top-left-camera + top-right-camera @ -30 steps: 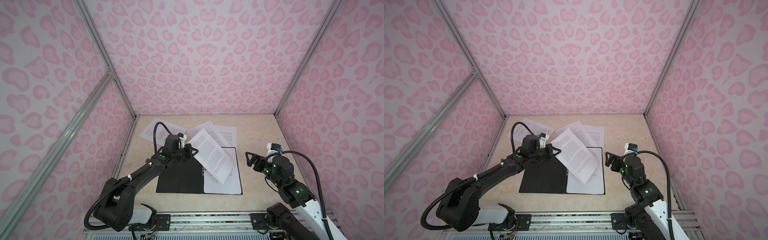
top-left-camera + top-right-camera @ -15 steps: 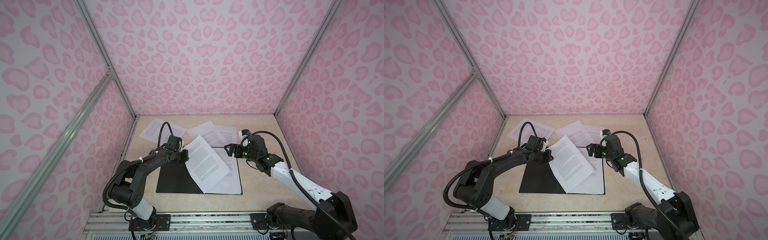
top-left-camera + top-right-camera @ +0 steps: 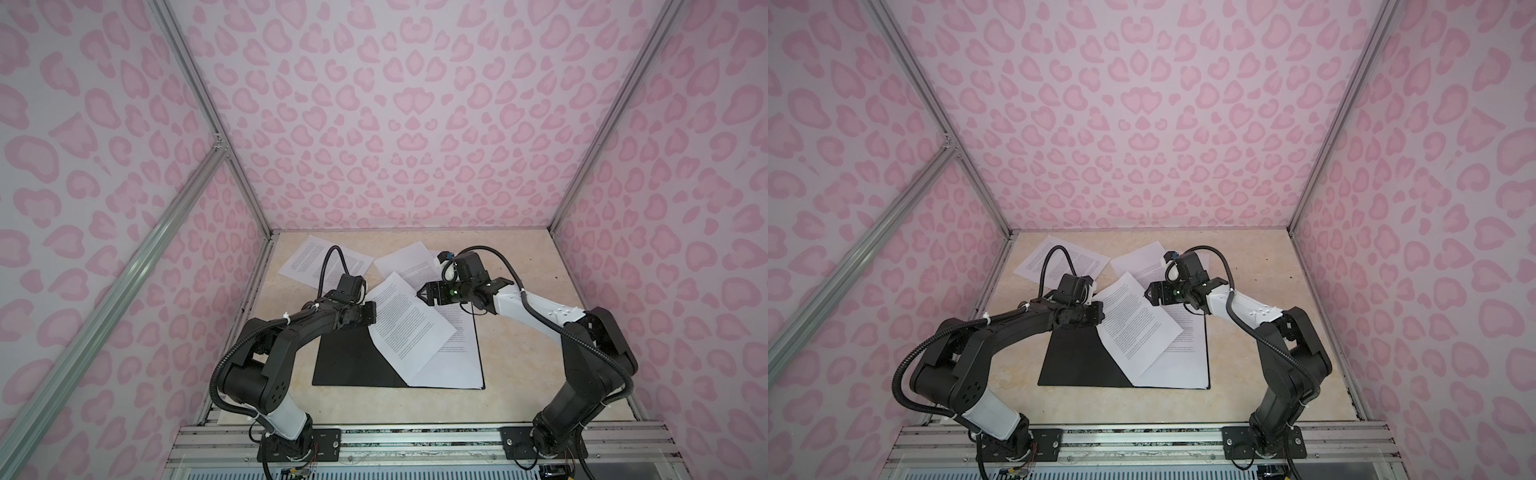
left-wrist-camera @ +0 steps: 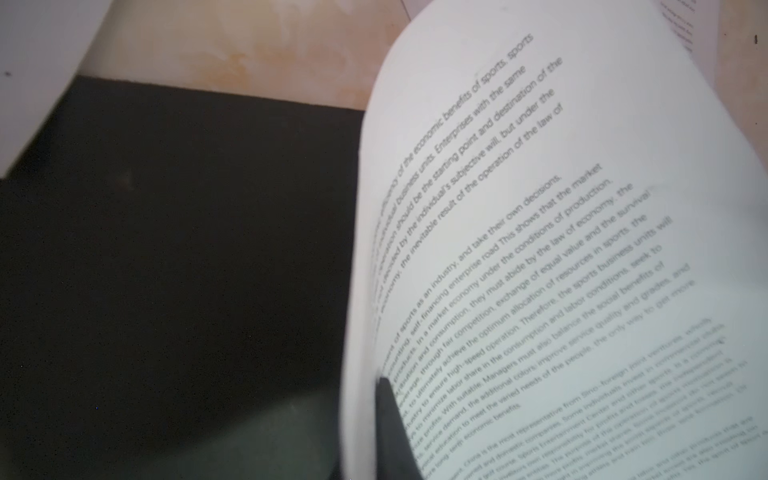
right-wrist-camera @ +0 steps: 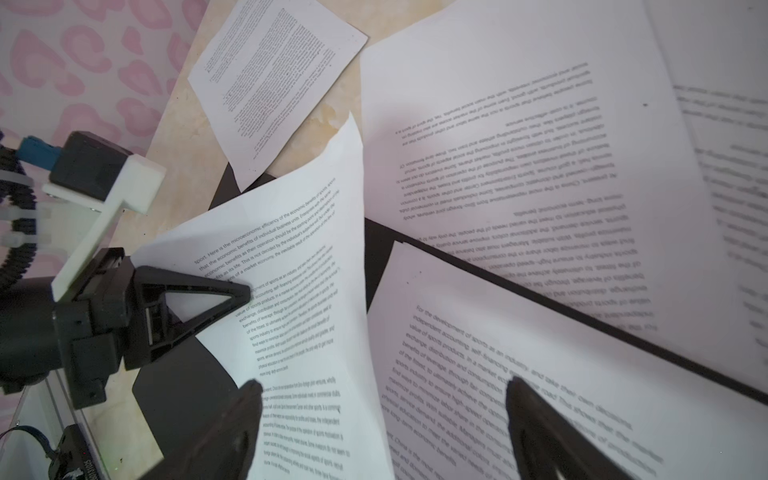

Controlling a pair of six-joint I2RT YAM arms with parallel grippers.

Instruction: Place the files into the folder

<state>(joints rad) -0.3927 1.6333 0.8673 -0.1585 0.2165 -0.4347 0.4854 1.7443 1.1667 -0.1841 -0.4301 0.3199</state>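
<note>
One filed sheet (image 3: 453, 365) already lies in the right half of the open folder (image 3: 353, 361), which rests flat at the middle of the table (image 3: 519, 365). The left gripper (image 3: 371, 312) has its jaws together on the edge of the held sheet (image 3: 407, 324), which hangs tilted across the folder and is not yet laid flat. At least two more files remain unfiled on the table: the far-left sheet (image 3: 307, 257) and the rear sheet (image 3: 407, 262). The right gripper (image 3: 420, 293) stands with jaws apart just beside the held sheet's far corner and grips nothing. I judge the task under half done. One second ago the right arm was at the near right, well apart from the papers. It has since swung in to this corner, and the left gripper has drawn its sheet slightly nearer.
</note>
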